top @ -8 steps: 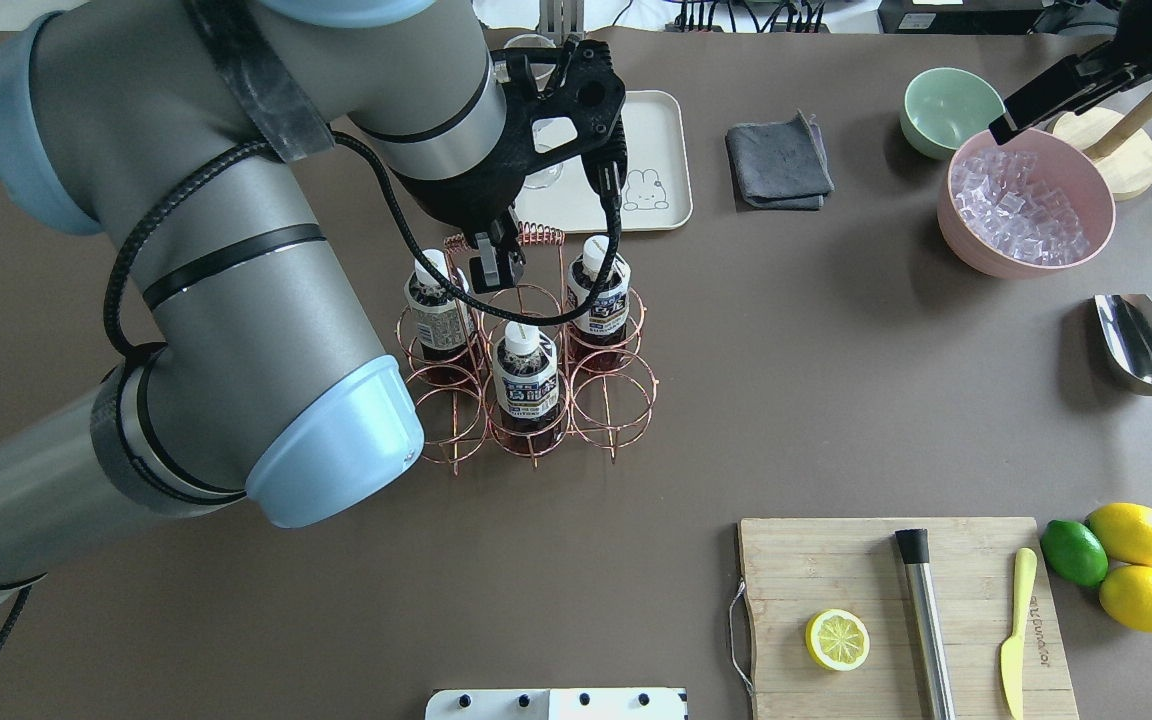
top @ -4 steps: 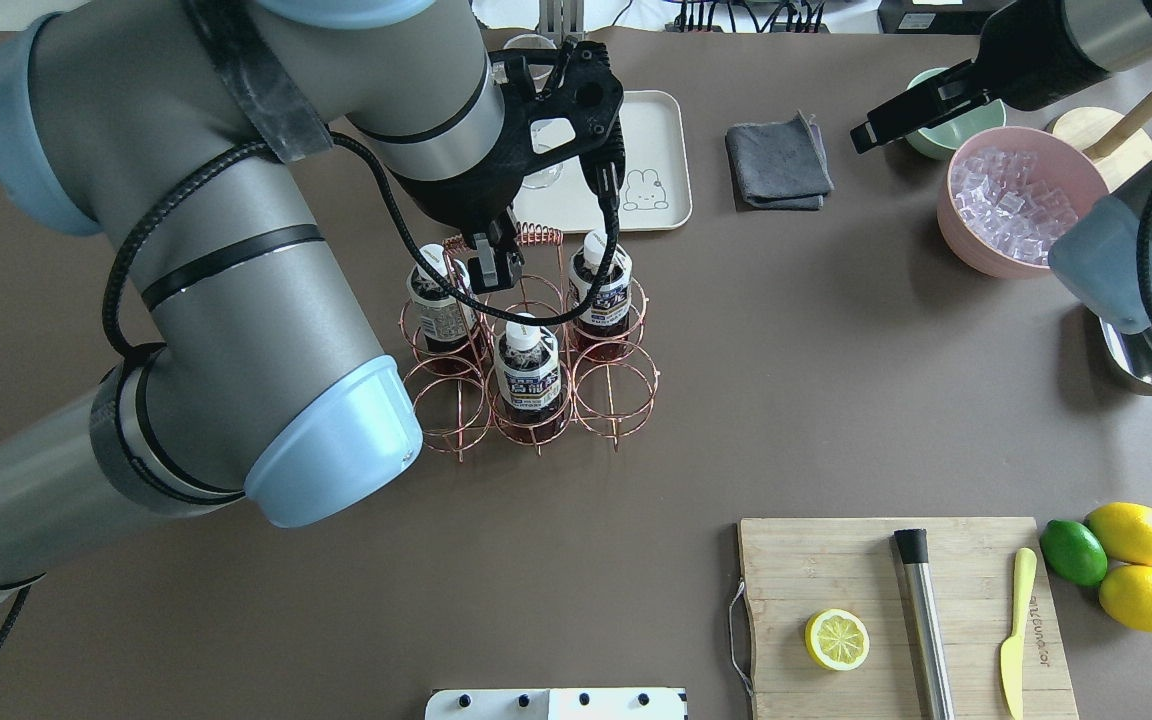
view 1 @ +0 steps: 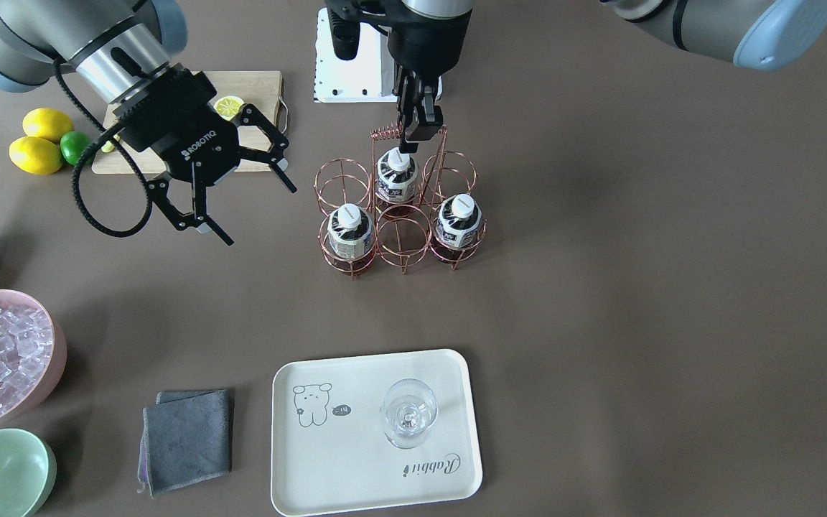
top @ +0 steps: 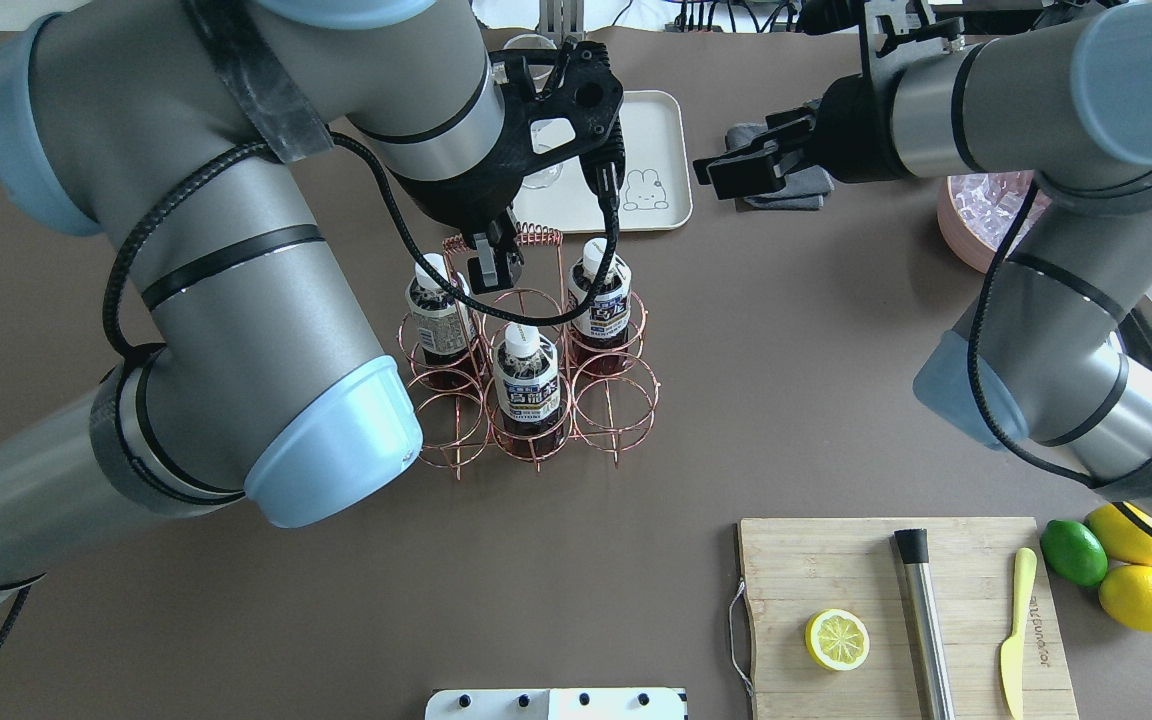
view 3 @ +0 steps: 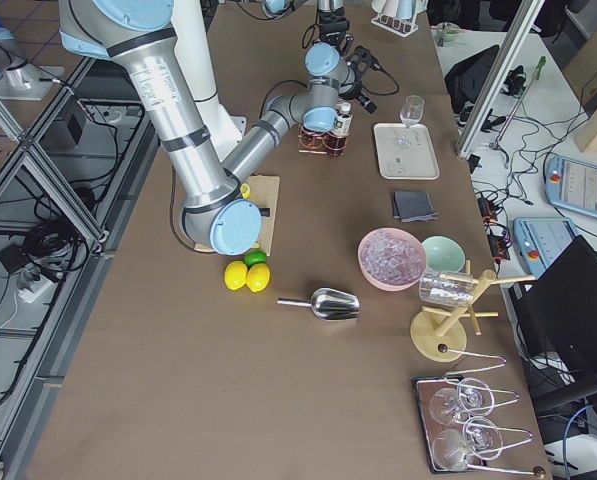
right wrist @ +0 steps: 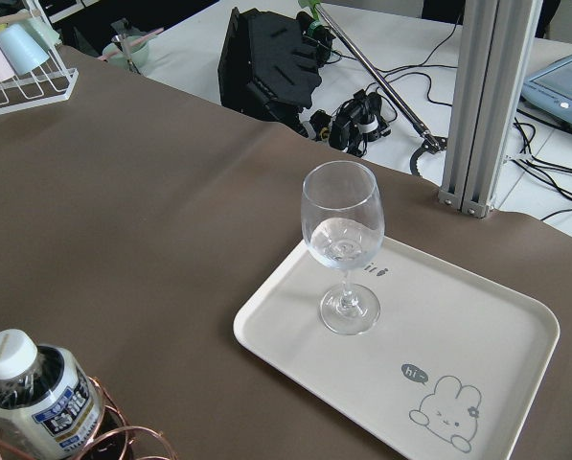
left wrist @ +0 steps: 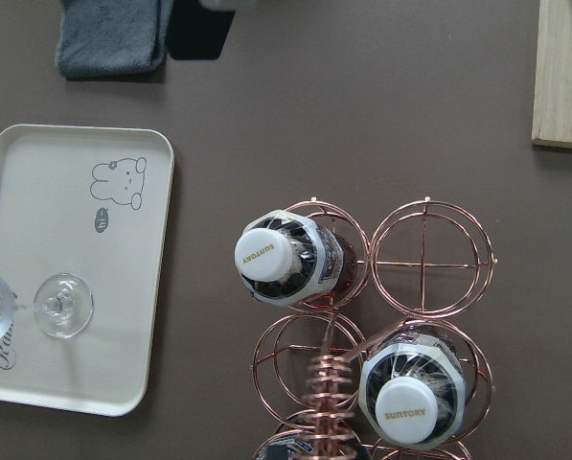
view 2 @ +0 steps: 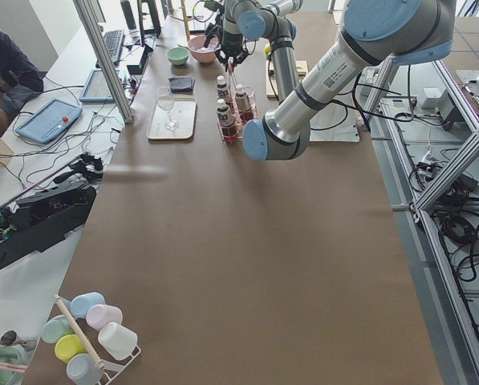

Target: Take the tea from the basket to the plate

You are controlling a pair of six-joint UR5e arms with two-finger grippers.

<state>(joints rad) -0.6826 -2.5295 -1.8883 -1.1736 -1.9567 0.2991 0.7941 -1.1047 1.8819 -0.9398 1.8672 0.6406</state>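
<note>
Your right hand [top: 714, 178] has swung in from the upper right, open for a tea [top: 599, 290], while your left hand [top: 493, 268] pinches the basket [top: 541, 236] steady.

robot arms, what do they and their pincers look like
The left arm and right arm are silver-grey tubes with pale blue joint caps, black bands and a black cable looping alongside each. The right pincer is black, with two slim linkage fingers and white ROBOTIQ lettering. The left pincer is black too, below a black wrist mount with cut-outs.
</note>
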